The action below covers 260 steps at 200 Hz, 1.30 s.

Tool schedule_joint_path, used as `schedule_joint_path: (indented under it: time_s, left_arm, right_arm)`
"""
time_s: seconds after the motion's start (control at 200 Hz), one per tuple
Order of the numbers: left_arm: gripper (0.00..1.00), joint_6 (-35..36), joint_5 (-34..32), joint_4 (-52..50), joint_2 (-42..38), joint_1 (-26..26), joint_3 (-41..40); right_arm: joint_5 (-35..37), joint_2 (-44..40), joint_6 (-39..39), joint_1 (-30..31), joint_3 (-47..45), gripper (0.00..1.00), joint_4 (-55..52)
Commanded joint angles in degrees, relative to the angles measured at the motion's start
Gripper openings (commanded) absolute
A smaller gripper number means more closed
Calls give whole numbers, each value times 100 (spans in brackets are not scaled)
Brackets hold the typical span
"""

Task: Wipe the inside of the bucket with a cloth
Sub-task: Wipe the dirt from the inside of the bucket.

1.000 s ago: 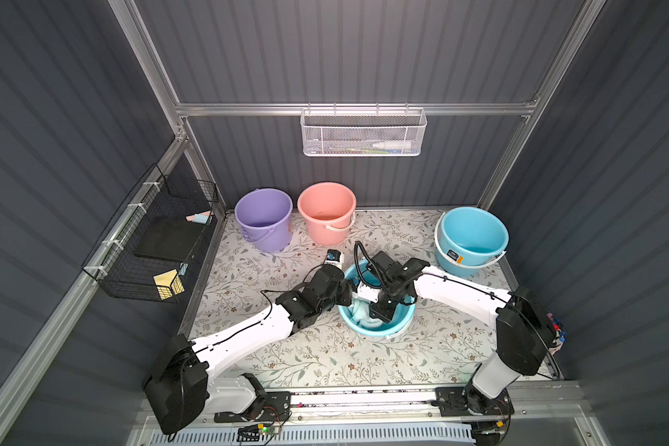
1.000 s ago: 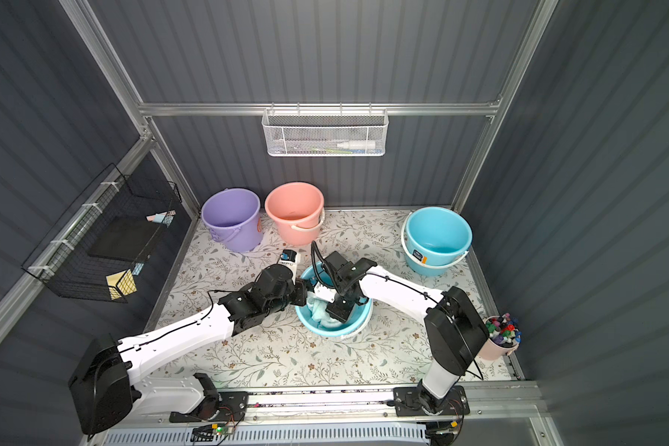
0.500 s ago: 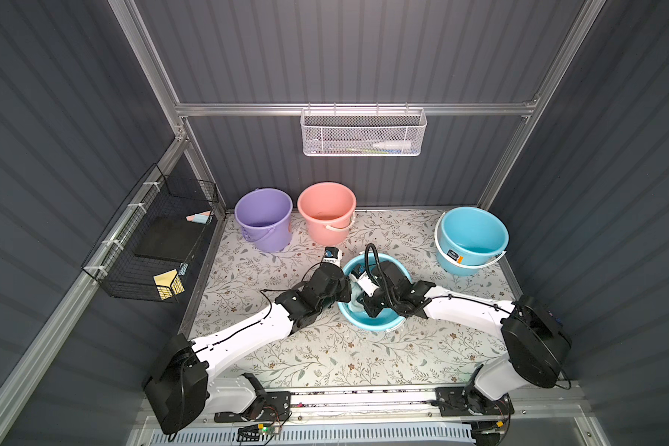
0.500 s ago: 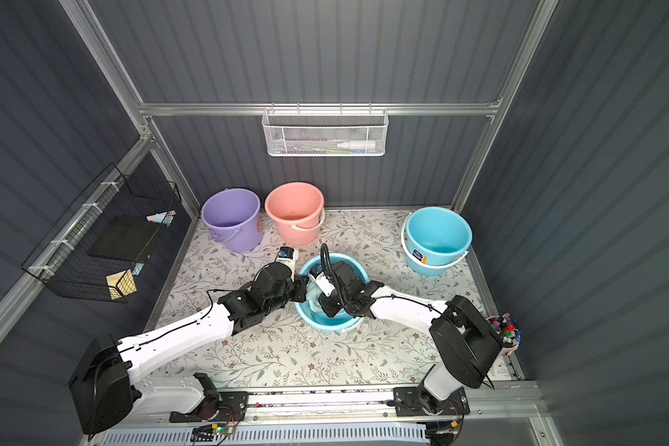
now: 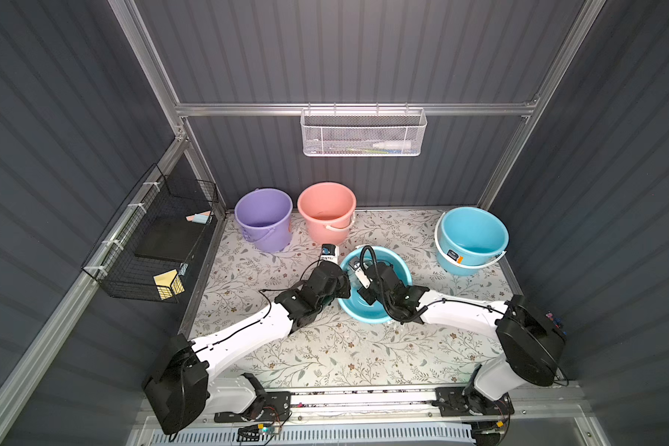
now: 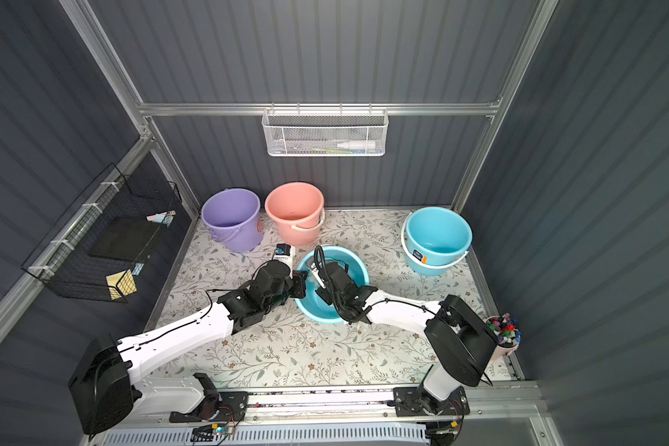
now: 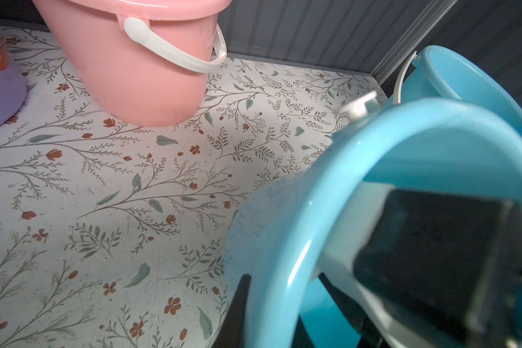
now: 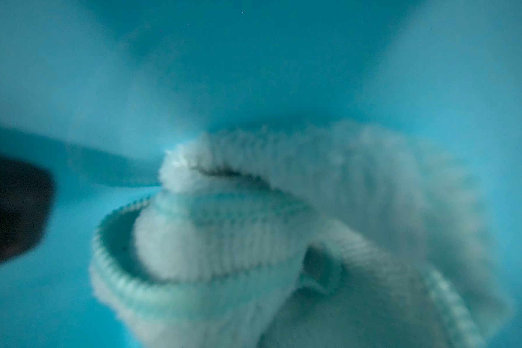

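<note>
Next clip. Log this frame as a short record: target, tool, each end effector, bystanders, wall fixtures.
target: light blue plastic bucket, tilted, in the middle
tool: pale aqua terry cloth, bunched up inside that bucket
left end effector: shut on the bucket's rim
right end effector: reaching inside the bucket, shut on the cloth
bystanders: purple plastic bucket, pink plastic bucket, second light blue bucket, all upright behind it
wall fixtures: white mesh basket, black wire basket
</note>
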Motion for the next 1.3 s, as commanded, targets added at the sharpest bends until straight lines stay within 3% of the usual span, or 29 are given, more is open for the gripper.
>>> schedule_joint_path:
  time_s: [0.0, 0.155, 0.285, 0.555, 0.735, 0.85, 1.015, 1.141, 1.296]
  left_arm:
    - [0, 126, 764, -227, 6, -201, 86]
    - [0, 139, 767, -217, 92, -197, 123]
    - [0, 167, 753, -222, 161, -200, 155]
    - [0, 219, 591, -359, 234, -198, 305]
    - [0, 221, 477, -428, 278, -202, 444]
    - [0, 238, 469, -465, 304, -197, 533]
    - [0, 279, 531, -501, 362, -201, 602]
    - [0, 302, 596, -528, 366, -201, 618]
    - [0, 337, 637, -561, 333, -201, 624]
  right_arm:
    - [1257, 88, -1304, -13, 286, 0, 451]
    - [1779, 147, -2433, -9, 191, 0, 101]
    - [1800, 115, -2728, 7, 238, 0, -859]
    - [618, -198, -1625, 9, 840, 0, -4195]
    - [-436, -281, -769, -9, 1189, 0, -5586]
    - [-1323, -653, -359, -51, 1244, 0, -5621]
    - [-2137, -1448, 38, -71, 1097, 0, -4795]
    - [-1930, -1915, -1, -71, 1159, 0, -4427]
    - [-1166, -2413, -898, -71, 1228, 0, -4050]
